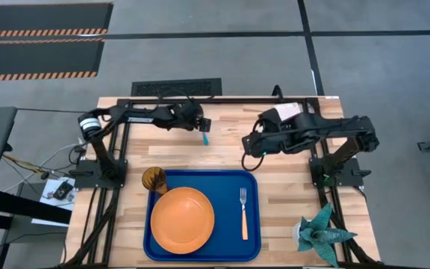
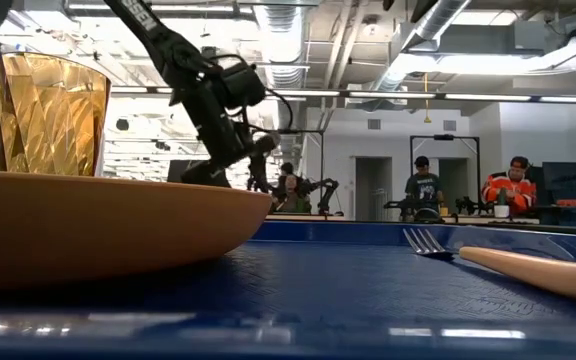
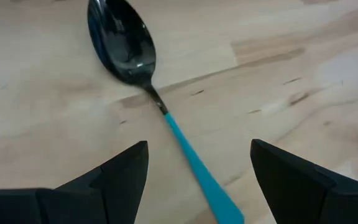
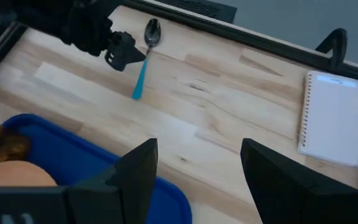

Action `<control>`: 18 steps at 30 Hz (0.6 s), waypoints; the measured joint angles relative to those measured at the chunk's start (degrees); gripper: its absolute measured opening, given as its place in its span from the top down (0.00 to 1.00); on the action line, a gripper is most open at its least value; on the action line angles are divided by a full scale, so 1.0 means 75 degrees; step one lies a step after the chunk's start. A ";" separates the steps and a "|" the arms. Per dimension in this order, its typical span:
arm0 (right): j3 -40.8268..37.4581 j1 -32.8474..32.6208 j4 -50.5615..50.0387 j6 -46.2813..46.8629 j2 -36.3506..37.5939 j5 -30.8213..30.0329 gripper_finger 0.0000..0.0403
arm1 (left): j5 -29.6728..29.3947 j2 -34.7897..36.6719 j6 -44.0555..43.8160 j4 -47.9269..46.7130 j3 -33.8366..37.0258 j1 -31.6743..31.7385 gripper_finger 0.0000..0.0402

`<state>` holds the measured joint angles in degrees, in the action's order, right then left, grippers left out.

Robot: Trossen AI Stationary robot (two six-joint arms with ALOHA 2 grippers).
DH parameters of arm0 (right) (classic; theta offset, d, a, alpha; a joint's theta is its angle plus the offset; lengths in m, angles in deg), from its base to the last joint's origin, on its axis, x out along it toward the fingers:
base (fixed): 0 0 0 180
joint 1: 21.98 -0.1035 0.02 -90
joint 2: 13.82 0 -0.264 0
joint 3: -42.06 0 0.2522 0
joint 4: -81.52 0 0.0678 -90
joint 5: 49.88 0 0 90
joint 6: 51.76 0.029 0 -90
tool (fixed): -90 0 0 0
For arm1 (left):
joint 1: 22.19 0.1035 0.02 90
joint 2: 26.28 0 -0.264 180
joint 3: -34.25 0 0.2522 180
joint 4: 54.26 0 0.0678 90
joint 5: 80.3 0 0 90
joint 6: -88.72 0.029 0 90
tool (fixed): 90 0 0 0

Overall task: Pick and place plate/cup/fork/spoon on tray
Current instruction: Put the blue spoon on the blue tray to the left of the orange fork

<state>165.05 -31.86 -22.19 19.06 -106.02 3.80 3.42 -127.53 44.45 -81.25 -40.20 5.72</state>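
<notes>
Spoon (image 3: 148,93) flat on tabletop (image 1: 290,194), behind tray (image 1: 252,217), not touching it. Left hand (image 3: 197,171) partly open over blue handle, holding nothing. Best go straight down, pinch handle middle, lift level. Plate (image 1: 182,218), cup (image 1: 154,180), fork (image 1: 243,213) already on tray. Right hand (image 4: 197,168) open, waiting behind tray.

High view: the left end effector (image 1: 202,124) covers most of the dark-bowled, light blue-handled spoon (image 1: 205,139); only the handle tip shows. Low view: the round orange plate (image 2: 98,225) is cut by the left edge. Right wrist view: the large blue plastic tray (image 4: 98,163) is cropped at the bottom edge.
</notes>
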 joint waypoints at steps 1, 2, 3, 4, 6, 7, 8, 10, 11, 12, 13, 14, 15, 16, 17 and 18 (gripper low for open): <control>-0.0036 -0.0022 -0.0006 0.0088 -0.0006 -0.0004 0.37 | -0.0063 -0.0083 -0.0038 0.0113 0.0000 -0.0034 0.33; -0.0069 -0.0042 0.0013 0.0175 -0.0005 -0.0020 0.37 | -0.0141 -0.0147 -0.0112 0.0202 0.0000 -0.0043 0.33; -0.0108 -0.0069 0.0022 0.0244 0.0000 -0.0051 0.37 | -0.0223 -0.0177 -0.0218 0.0181 0.0000 -0.0045 0.33; -0.0125 -0.0102 0.0015 0.0303 0.0000 -0.0057 0.37 | -0.0312 -0.0231 -0.0335 0.0162 0.0000 -0.0045 0.33; -0.0127 -0.0149 0.0032 0.0329 -0.0006 -0.0063 0.37 | -0.0393 -0.0330 -0.0578 0.0107 -0.0005 -0.0037 0.33; -0.0127 -0.0194 0.0032 0.0319 -0.0003 -0.0085 0.37 | -0.0427 -0.0407 -0.0671 0.0099 -0.0003 -0.0021 0.33; -0.0127 -0.0228 0.0032 0.0318 -0.0003 -0.0147 0.37 | -0.0368 -0.0508 -0.0770 0.0200 -0.0008 0.0005 0.34; -0.0127 -0.0294 0.0032 0.0319 -0.0003 -0.0235 0.37 | -0.0191 -0.0756 -0.0858 0.0148 -0.0113 0.0032 0.35; -0.0127 -0.0313 0.0031 0.0315 -0.0003 -0.0273 0.37 | -0.0122 -0.0891 -0.0840 0.0165 -0.0216 0.0037 0.36; -0.0127 -0.0343 0.0029 0.0310 -0.0003 -0.0321 0.37 | -0.0056 -0.1003 -0.0784 0.0125 -0.0303 0.0026 0.37; -0.0127 -0.0363 0.0027 0.0307 -0.0003 -0.0344 0.37 | -0.0060 -0.1113 -0.0770 0.0071 -0.0409 -0.0011 0.38; -0.0127 -0.0385 0.0026 0.0300 -0.0003 -0.0350 0.37 | -0.0104 -0.1211 -0.0778 0.0017 -0.0523 -0.0027 0.39; -0.0127 -0.0387 0.0026 0.0295 -0.0003 -0.0349 0.37 | -0.0181 -0.1311 -0.0806 -0.0094 -0.0611 -0.0038 0.40; -0.0127 -0.0393 0.0025 0.0295 -0.0003 -0.0346 0.37 | -0.0235 -0.1423 -0.0822 -0.0222 -0.0724 -0.0039 0.42; -0.0127 -0.0413 0.0022 0.0298 -0.0003 -0.0347 0.37 | -0.0234 -0.1517 -0.0848 -0.0368 -0.0815 -0.0039 0.43; -0.0127 -0.0445 0.0024 0.0298 -0.0003 -0.0349 0.37 | -0.0210 -0.1633 -0.0862 -0.0544 -0.0919 -0.0036 0.45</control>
<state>164.09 -35.20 -22.01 21.30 -106.04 1.19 1.85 -139.78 37.99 -85.33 -47.09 5.45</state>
